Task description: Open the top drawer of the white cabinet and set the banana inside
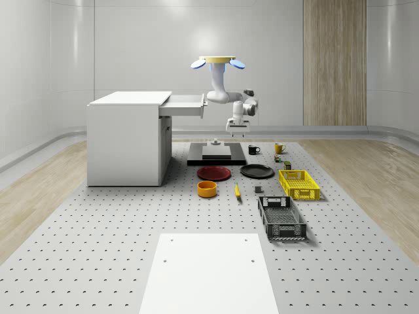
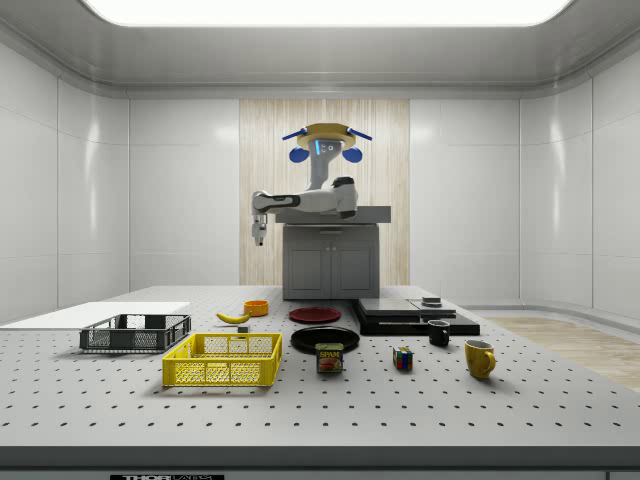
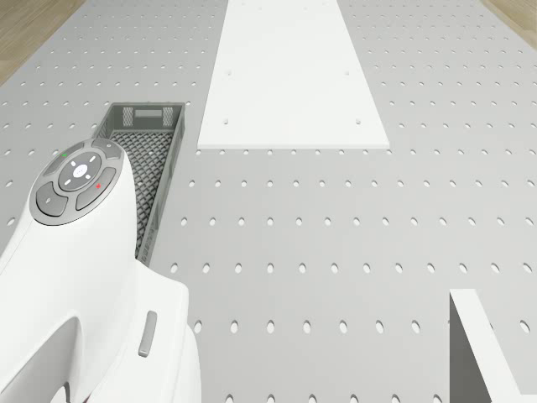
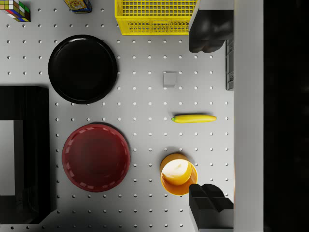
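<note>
Drawer (image 1: 185, 104) is already pulled out. Arm (image 1: 218, 61) hovers beside it, gripper (image 1: 237, 130) spread wide and empty. Banana (image 4: 194, 118) lies on table (image 1: 131, 222) right of orange bowl (image 4: 178, 174); descent should be centred across its middle.

**Inspector:** You have pale grey glossy walls (image 1: 131, 46) with rounded corners, and one wood-slat panel (image 1: 334, 62) on the back wall.

**Operator:** And the floor?

**Inspector:** Your light wood floor (image 1: 373, 176) borders a grey perforated platform (image 1: 98, 248) carrying a white slab (image 1: 208, 275). In the side view, you see a long bright ceiling light (image 2: 325, 10).
</note>
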